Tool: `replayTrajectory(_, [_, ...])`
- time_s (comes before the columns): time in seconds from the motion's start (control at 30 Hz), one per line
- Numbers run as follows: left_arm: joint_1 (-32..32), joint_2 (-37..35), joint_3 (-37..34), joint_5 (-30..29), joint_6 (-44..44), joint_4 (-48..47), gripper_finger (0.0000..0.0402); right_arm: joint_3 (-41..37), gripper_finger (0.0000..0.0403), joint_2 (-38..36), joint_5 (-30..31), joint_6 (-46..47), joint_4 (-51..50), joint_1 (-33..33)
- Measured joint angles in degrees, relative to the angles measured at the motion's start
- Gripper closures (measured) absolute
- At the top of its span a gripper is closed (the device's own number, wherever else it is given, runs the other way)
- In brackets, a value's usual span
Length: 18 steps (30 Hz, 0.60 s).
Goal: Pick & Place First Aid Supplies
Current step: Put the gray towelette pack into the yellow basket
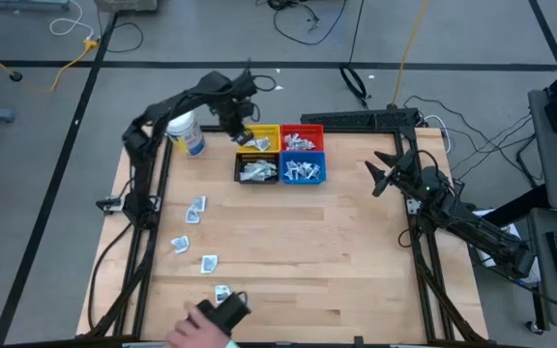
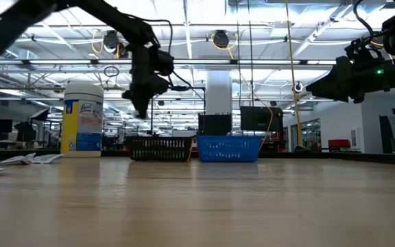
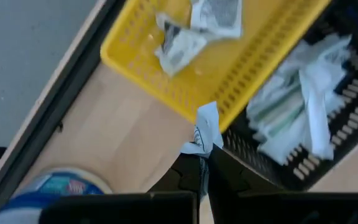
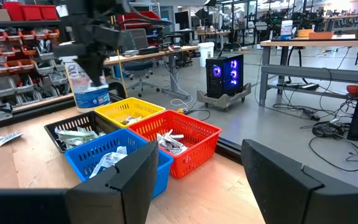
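My left gripper (image 1: 237,130) hangs pointing down at the yellow bin's (image 1: 265,139) left rim, shut on a small white packet (image 3: 205,130). The yellow, red (image 1: 301,138), black (image 1: 256,170) and blue (image 1: 304,171) bins stand together at the far middle, each holding white packets. More packets (image 1: 197,208) lie loose on the table's left part, down toward the near edge (image 1: 222,293). My right gripper (image 1: 379,176) waits open and level at the right, nothing between its fingers (image 4: 126,180). My left gripper pinches the packet's one end (image 3: 199,148) between its two fingertips, coming from above with the fingers pointing down. The rest of the packet sticks out past the tips, crumpled. It is lifted clear, over the table just outside the yellow bin's wall (image 3: 185,102).
A white-lidded round jar (image 1: 187,133) stands just left of my left gripper. A person's hand (image 1: 201,327) with a dark object reaches in at the near edge. Bare wood spreads across the table's middle and right (image 1: 346,251).
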Motion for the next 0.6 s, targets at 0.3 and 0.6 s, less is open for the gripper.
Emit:
replayTrajectory(0.3, [-0.5,11.6,11.4,0.3,-0.8,-0.6,0.0394,0.0,0.0174,0.0,0.0,0.0,0.0,0.0])
replayTrajectory(0.6, [-2.1,16.7,11.5,0.8,-2.7,3.5,0.0393,0.0,0.0174,0.0,0.0,0.0,0.0,0.0])
